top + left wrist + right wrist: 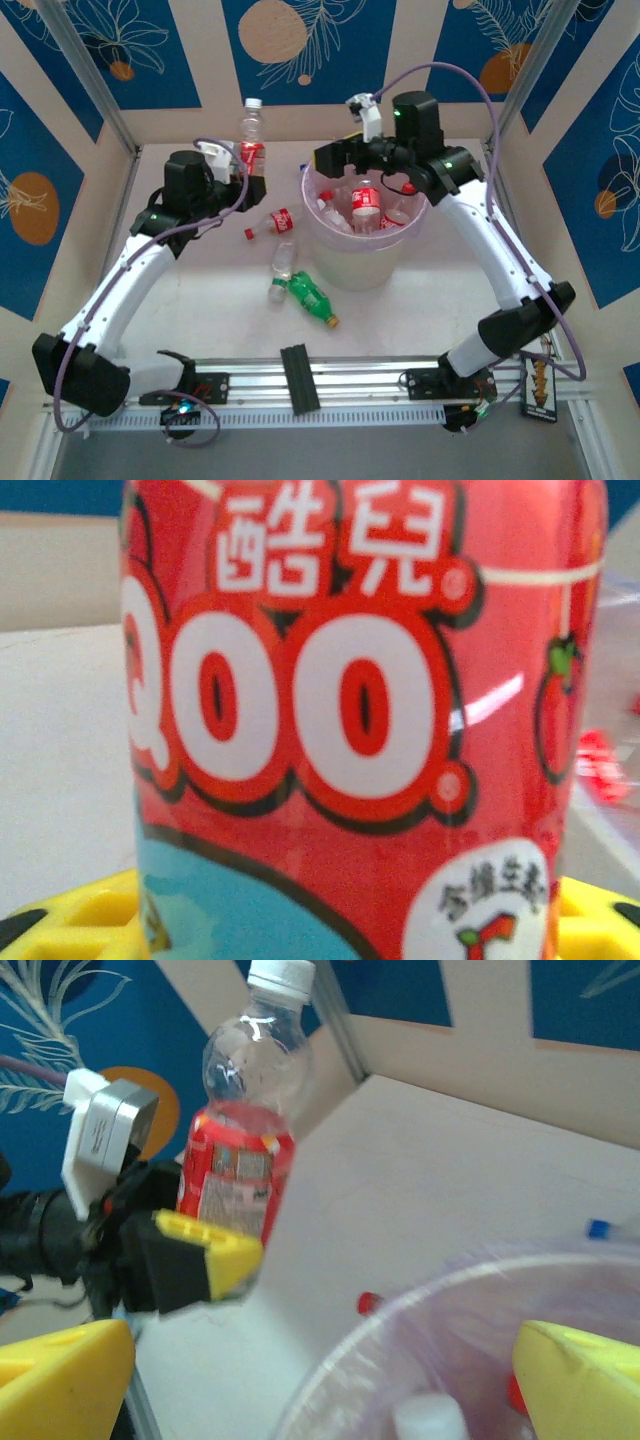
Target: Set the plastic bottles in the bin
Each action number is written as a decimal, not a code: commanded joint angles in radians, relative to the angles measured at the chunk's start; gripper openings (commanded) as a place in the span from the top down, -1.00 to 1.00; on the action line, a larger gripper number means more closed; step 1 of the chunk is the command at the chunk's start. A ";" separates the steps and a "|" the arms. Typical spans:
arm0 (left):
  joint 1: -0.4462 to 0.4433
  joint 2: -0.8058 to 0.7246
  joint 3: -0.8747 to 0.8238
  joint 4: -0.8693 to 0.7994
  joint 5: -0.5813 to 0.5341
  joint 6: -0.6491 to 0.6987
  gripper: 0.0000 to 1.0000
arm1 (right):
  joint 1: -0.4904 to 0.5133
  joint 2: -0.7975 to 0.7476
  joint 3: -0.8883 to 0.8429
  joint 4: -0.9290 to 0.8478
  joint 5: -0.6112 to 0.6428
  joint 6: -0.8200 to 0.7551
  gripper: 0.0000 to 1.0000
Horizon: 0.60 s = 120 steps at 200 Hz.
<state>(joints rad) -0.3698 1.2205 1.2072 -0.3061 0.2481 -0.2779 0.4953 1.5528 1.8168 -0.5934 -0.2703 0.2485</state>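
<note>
— Start at the left claw (248, 183). What has it got?

— Its blocky yellow plastic fingers (70, 920) stand on either side of an upright Qoo bottle (251, 135), low on the body. The glossy red sleeve fills the gap between them, and they are clenched on it.

— And the bottle itself?

— It has a clear, rounded shoulder and a white screw cap. The cylindrical body is wrapped in shiny red film with fat white letters and a pale blue patch. It is held up in the air above the counter (200, 325), left of the bin (360, 268).

— The right claw (325, 1360)?

— Released. Its two yellow wedge-shaped fingers are spread wide with nothing between them, and it hangs over the bin's far-left rim.

— Describe the bin.

— It is a round, smooth-walled, cream-white bucket, lined with a thin translucent pinkish-lilac bag (400, 1305). Clear red-labelled bottles (366, 198) lie jumbled inside.

— What else is on the counter?

— Three bottles lie on the pale matte surface just left of the bin. One is a red-capped bottle (270, 222) with a red label, one is a plain clear bottle (282, 262), and one is a green bottle (312, 297) with a yellow cap. The last two lie close together by the bin's foot.
</note>
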 commanded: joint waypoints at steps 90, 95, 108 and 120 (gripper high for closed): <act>-0.176 0.026 0.034 0.126 0.132 -0.078 0.97 | 0.050 0.183 0.087 0.219 -0.201 0.181 -0.84; -0.180 0.026 0.034 0.125 0.133 -0.080 0.97 | 0.048 0.183 0.081 0.228 -0.201 0.190 -0.80; -0.188 0.020 0.028 0.129 0.129 -0.081 0.97 | 0.040 0.185 0.075 0.242 -0.213 0.203 -0.65; -0.193 0.011 0.022 0.131 0.121 -0.081 0.97 | 0.037 0.188 0.075 0.236 -0.216 0.204 -0.47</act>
<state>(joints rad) -0.5404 1.2514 1.2037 -0.2173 0.3450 -0.3508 0.5419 1.7321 1.8877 -0.3969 -0.4469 0.4191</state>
